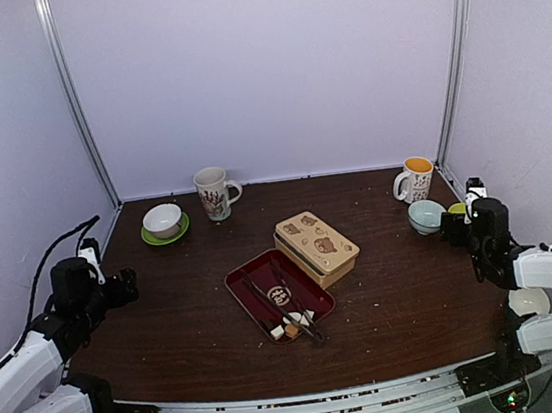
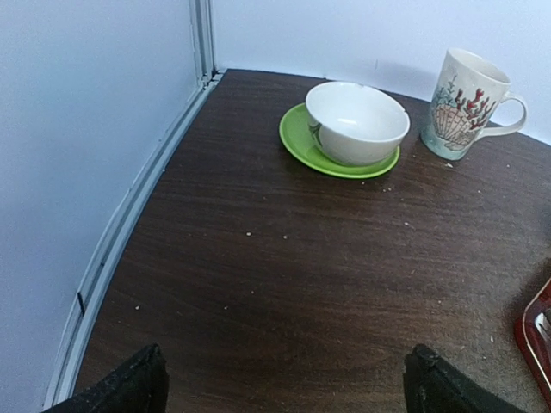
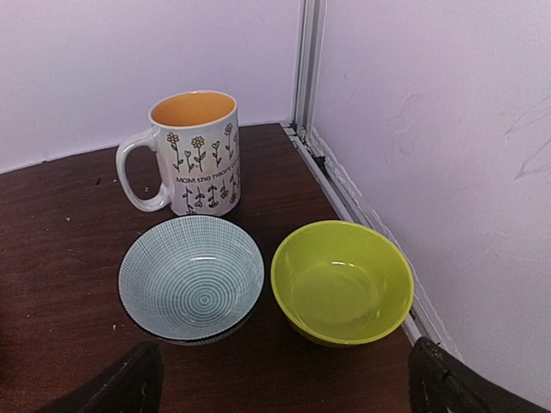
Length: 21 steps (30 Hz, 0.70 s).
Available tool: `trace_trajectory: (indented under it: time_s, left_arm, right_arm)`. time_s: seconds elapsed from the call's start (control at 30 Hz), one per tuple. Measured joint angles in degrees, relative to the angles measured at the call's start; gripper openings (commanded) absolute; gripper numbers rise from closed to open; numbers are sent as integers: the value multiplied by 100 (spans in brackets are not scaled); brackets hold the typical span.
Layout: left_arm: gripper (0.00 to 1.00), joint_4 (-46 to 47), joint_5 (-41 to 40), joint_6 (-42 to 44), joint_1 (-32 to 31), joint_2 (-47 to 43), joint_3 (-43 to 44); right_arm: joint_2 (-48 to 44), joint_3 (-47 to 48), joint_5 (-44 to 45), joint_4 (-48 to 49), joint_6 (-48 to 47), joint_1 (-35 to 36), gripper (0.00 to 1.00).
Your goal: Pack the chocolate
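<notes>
The chocolate (image 1: 291,328), a few tiny cream-white and light brown pieces, lies at the near end of a red tray (image 1: 250,285) in the middle of the table. A tan tin (image 1: 316,247) with its lid on stands against the tray's far right side. My left gripper (image 1: 124,283) is open and empty at the table's left edge, far from the tray; in the left wrist view (image 2: 288,387) only bare wood lies between its fingers. My right gripper (image 1: 452,228) is open and empty at the right edge, its wrist view (image 3: 284,383) facing two bowls.
Dark tongs (image 1: 293,305) lie in the tray. A white bowl on a green saucer (image 2: 356,122) and a shell-print mug (image 2: 469,103) stand back left. An orange-lined mug (image 3: 194,155), a blue bowl (image 3: 191,277) and a green bowl (image 3: 342,282) stand back right by the wall.
</notes>
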Motion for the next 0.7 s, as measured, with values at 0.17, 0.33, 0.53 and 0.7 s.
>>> trace_trajectory:
  time_s: [0.17,0.33,0.53,0.7]
  left_arm:
    - [98,-85,-170,-105,0,170,146]
    - [96,-138,192,-568,0,212,214]
    - [92,-7,1318,-1003,11,610,221]
    - [93,192,2339,-1292,9,859,221]
  right_arm:
    - [85,437,197,-647,81,0,100]
    - [-55,1574,210,-2317,485,7,100]
    - [7,2291,-579,-3307,841,409,100]
    - [280,2544,-1543,-3571,1036,1104,100]
